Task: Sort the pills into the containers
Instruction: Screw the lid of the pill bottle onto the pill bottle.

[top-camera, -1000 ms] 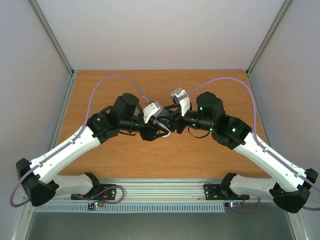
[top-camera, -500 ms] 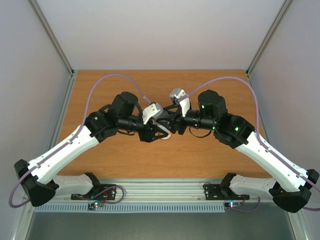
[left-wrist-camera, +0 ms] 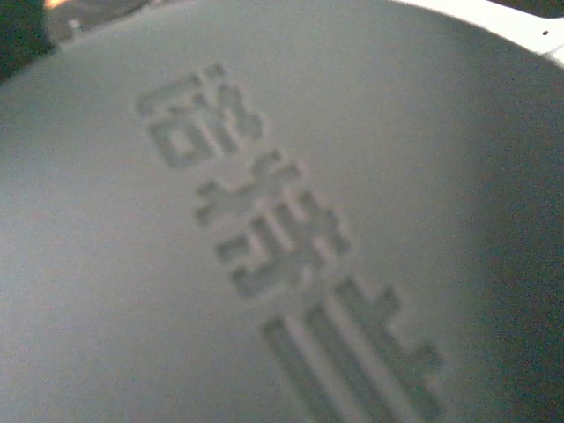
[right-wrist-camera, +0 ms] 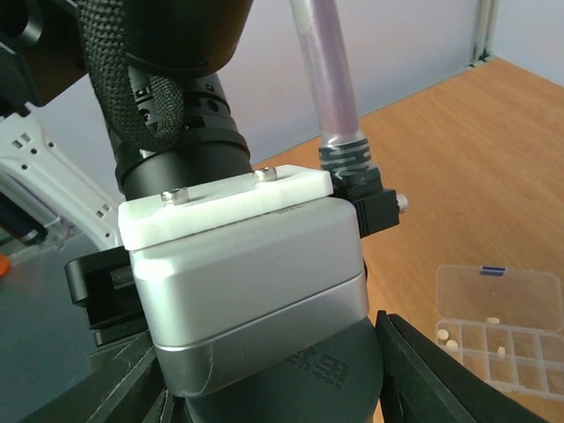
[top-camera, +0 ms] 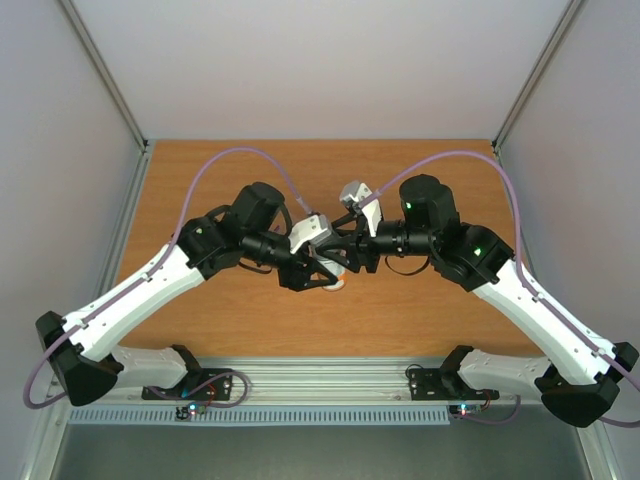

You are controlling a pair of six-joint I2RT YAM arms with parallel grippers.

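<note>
Left gripper (top-camera: pixel 328 272) and right gripper (top-camera: pixel 346 260) meet nose to nose over the orange-brown wooden table (top-camera: pixel 420 320) between pale grey walls (top-camera: pixel 320 70), their finger spread impossible to tell, and the flat clear plastic pill box (right-wrist-camera: pixel 520 295) lies on the wood, small whitish pills (right-wrist-camera: pixel 493 320) in its cells (right-wrist-camera: pixel 480 339).

Embossed characters across a grey rounded surface (left-wrist-camera: pixel 282 211) — East Asian in look, too blurred to read

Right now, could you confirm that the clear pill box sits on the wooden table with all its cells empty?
Not quite: the cells are not all empty. In the right wrist view the clear pill box sits on the wooden table with a few pale pills in its cells.
</note>
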